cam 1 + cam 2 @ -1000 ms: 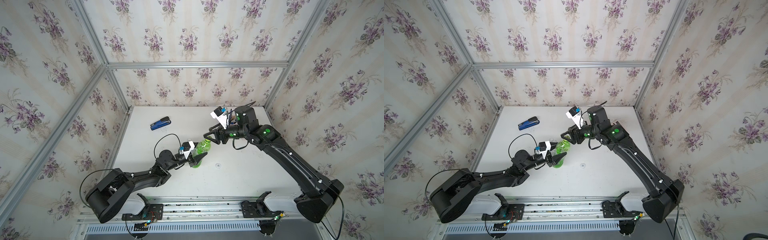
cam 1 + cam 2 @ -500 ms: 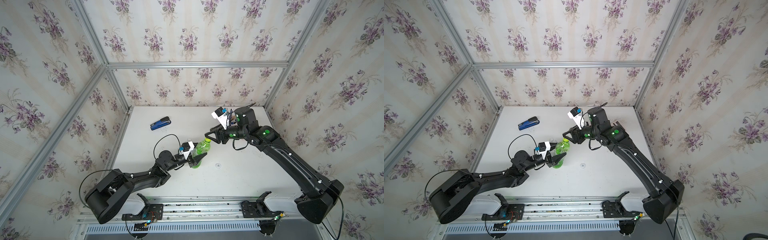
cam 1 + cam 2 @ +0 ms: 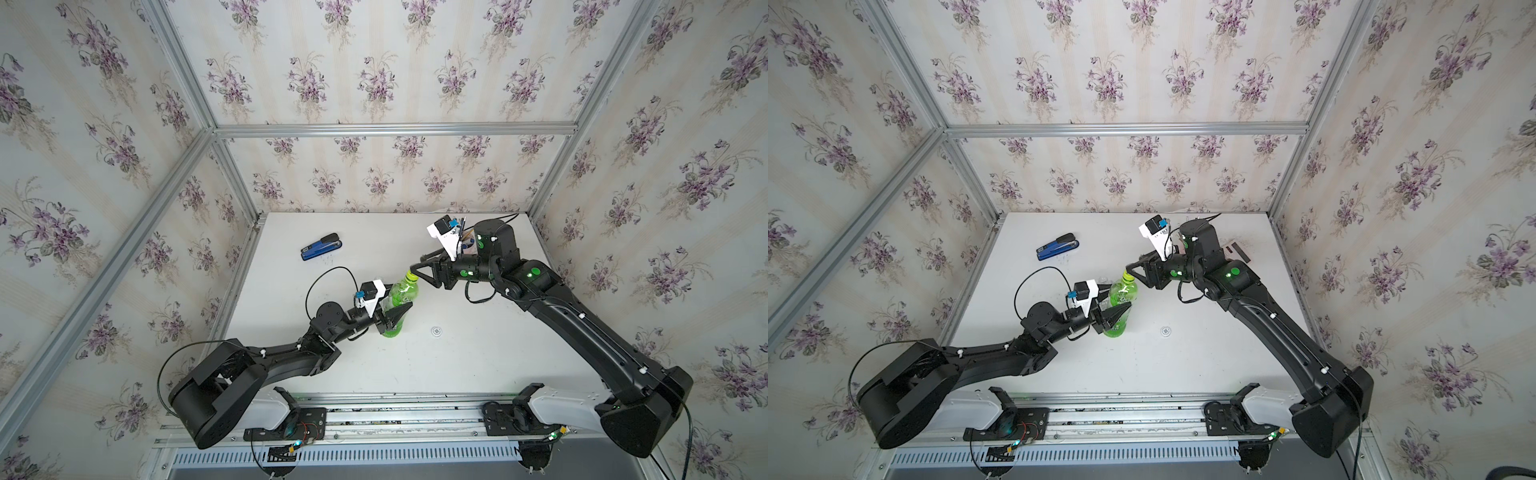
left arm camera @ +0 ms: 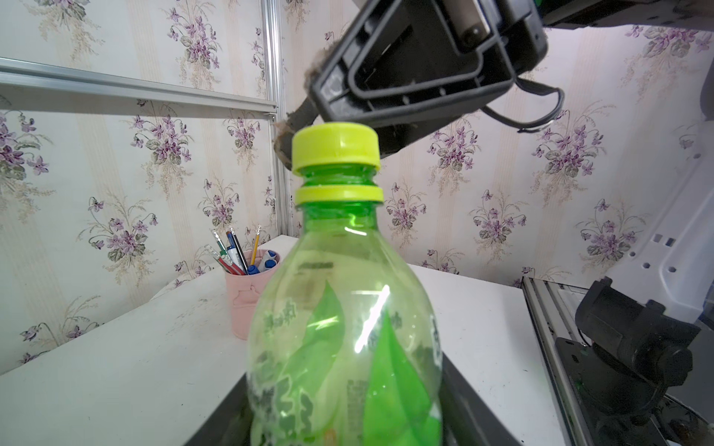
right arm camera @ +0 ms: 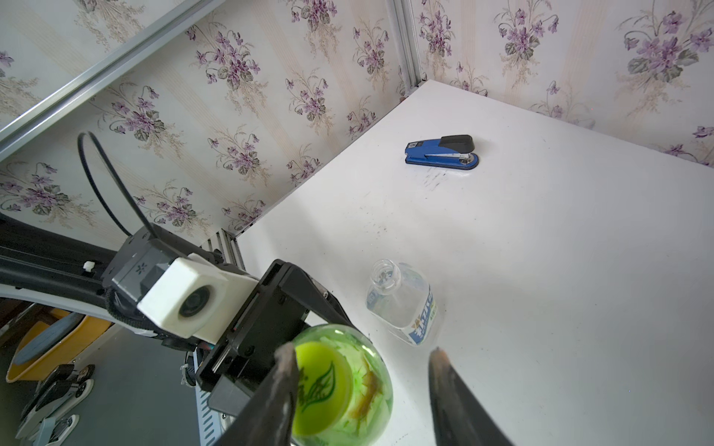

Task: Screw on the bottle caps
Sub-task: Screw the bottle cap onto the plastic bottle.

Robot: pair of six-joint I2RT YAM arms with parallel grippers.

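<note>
The green bottle (image 3: 399, 293) (image 3: 1122, 293) (image 4: 344, 328) is held upright above the white table, with my left gripper (image 3: 395, 313) (image 3: 1115, 313) shut on its lower body. A yellow-green cap (image 4: 335, 148) (image 5: 320, 386) (image 3: 410, 274) sits on its neck, with a band of green neck showing above the collar ring. My right gripper (image 5: 361, 349) (image 3: 415, 268) hovers open over the cap. One finger touches the cap's side and the other stands well clear. The clear labelled bottle (image 5: 402, 301) stands uncapped just behind. A white cap (image 3: 436, 331) (image 3: 1165, 331) lies on the table to the right.
A blue stapler (image 3: 321, 246) (image 3: 1057, 246) (image 5: 442, 152) lies at the back left. A pink cup of pens (image 4: 247, 301) stands near the back wall behind the right arm. Papered walls close three sides, and a metal rail (image 3: 374, 415) runs along the front.
The right gripper's jaws have narrowed a little over the cap. The left gripper and the green bottle have stayed put.
</note>
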